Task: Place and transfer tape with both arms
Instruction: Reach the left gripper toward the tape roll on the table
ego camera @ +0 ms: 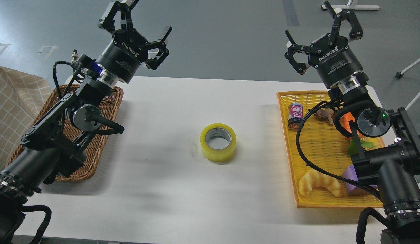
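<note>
The tape, a wide yellow roll with a grey-white core, lies flat on the white table near its middle. My left gripper is open and empty, raised high above the table's far left, well away from the tape. My right gripper is open and empty, raised above the far end of the yellow tray, to the right of the tape. Neither gripper touches anything.
A brown wicker basket sits at the left under my left arm. A yellow tray at the right holds a can, an animal figure, a carrot, a croissant and a purple block.
</note>
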